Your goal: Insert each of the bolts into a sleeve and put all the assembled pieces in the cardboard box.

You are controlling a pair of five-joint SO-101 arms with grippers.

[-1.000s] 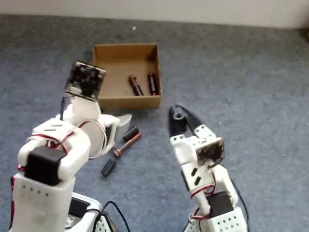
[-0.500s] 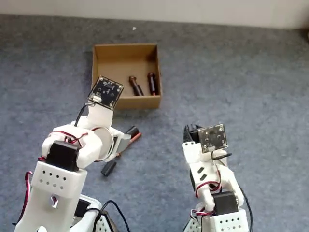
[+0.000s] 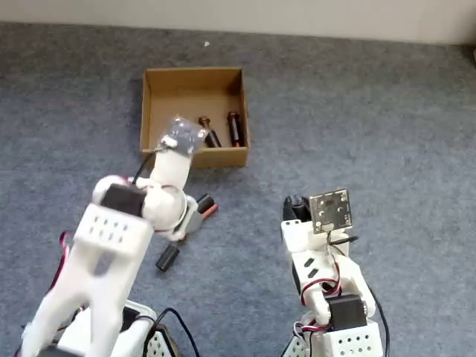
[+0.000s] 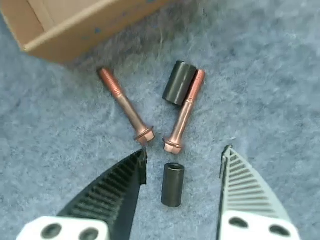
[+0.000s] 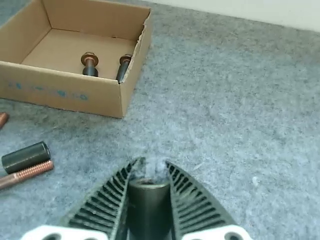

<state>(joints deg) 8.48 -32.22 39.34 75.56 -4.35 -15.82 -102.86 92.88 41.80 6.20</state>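
Lower centre-right, the right gripper [image 5: 151,167] is clamped on a black sleeve [image 5: 148,200]. Lower left, the left gripper [image 4: 185,152] hangs spread apart over a loose sleeve [image 4: 173,184], with two bolts [image 4: 184,112] just beyond. Farther off, upper left, the cardboard box [image 3: 195,158] holds two assembled pieces [image 3: 234,128]. Open carpet [image 3: 387,126] lies to the right.

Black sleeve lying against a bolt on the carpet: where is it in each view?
High view: black sleeve on the carpet, just in front of the cardboard box.
Left wrist view: sleeve lying against a bolt, near the box.
Right wrist view: sleeve beside that bolt, near the box.
Shared landmark: the cardboard box.
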